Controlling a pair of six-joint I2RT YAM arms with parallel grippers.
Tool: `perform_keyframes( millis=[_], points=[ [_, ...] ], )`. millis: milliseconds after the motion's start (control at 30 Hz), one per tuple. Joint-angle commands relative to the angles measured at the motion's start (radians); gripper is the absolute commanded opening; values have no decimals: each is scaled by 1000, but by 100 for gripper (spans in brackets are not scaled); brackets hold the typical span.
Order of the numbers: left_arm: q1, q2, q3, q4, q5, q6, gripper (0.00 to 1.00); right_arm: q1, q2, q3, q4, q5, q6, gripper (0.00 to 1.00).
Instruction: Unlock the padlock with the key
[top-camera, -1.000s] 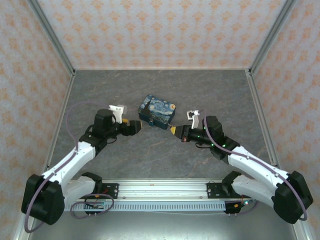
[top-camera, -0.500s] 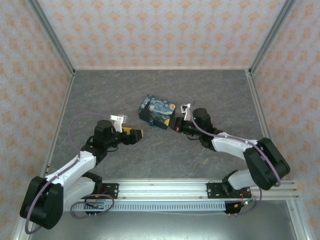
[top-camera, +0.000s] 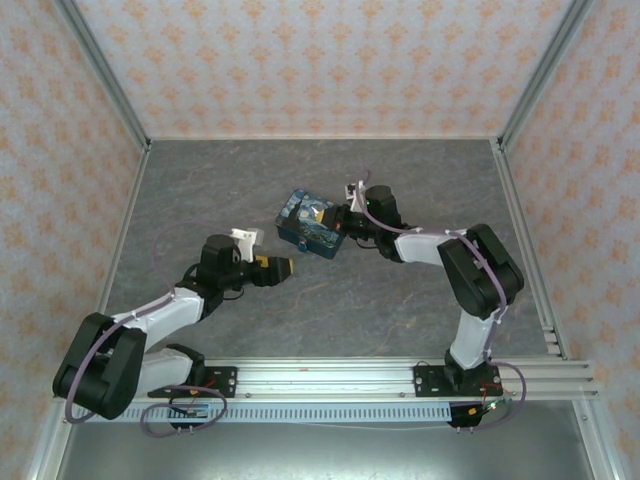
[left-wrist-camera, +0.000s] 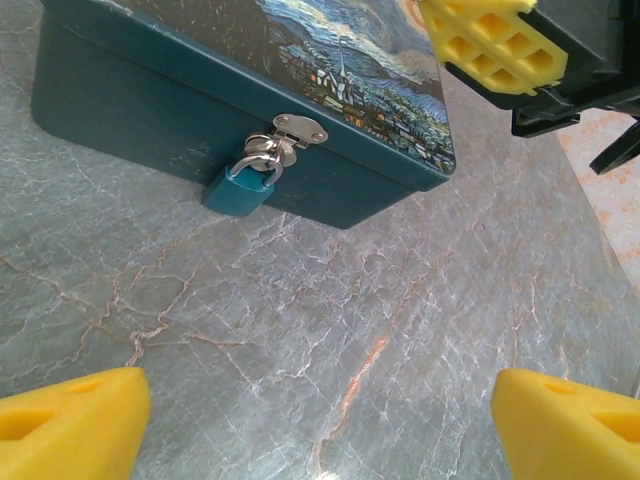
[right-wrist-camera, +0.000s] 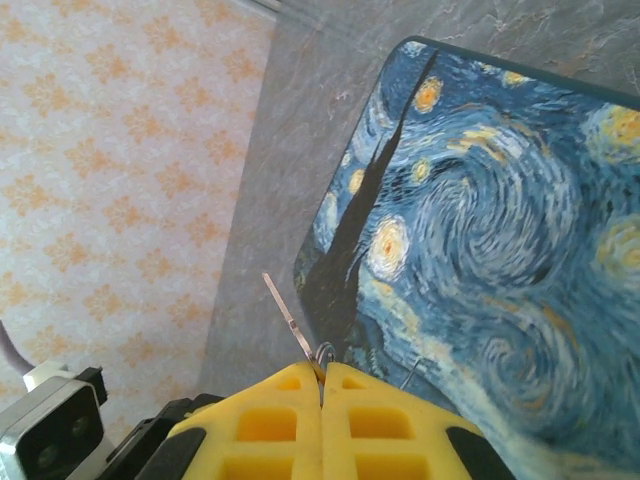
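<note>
The small teal padlock (left-wrist-camera: 240, 188) hangs from the silver hasp on the front wall of the starry-night tin (left-wrist-camera: 150, 110), its foot on the table. My left gripper (left-wrist-camera: 320, 420) stands open, low over the table a short way in front of the padlock, with nothing between its fingers; in the top view the left gripper (top-camera: 283, 268) lies near-left of the tin (top-camera: 312, 223). My right gripper (right-wrist-camera: 321, 375) is shut on the thin silver key (right-wrist-camera: 290, 322), whose blade juts out over the tin's lid. The right gripper (top-camera: 343, 222) hovers at the tin's right end.
The grey marbled table (top-camera: 400, 300) has open room in front of and behind the tin. Patterned walls (top-camera: 320, 60) close in the far side and both flanks. A metal rail (top-camera: 320, 378) carries the arm bases at the near edge.
The right arm has swung forward and left, carrying the key from near-right of the tin up to its right end. The left gripper has slid a little nearer and rightward, still open.
</note>
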Motion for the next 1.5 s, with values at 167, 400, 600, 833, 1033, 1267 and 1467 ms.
perform_keyframes(
  millis=[167,400,600,833,1033,1267,1467],
  points=[
    [-7,104,106,-16,28,117,89,1,11,31,-111,39,-103,0],
    [-8,236,174,-10,92,194,89,1,16,40,-156,65,-139,0],
    [-7,287,207,-25,124,224,87,2,16,49,-208,82,-175,0],
    [-4,252,196,-71,75,256,87,2,24,59,-215,90,-176,0],
    [11,243,187,-64,77,254,87,1,34,70,-217,94,-173,0],
    [16,226,177,-59,77,254,87,1,24,79,-260,96,-194,0],
    [16,244,182,-42,104,243,87,1,15,69,-274,105,-200,0]
  ],
)
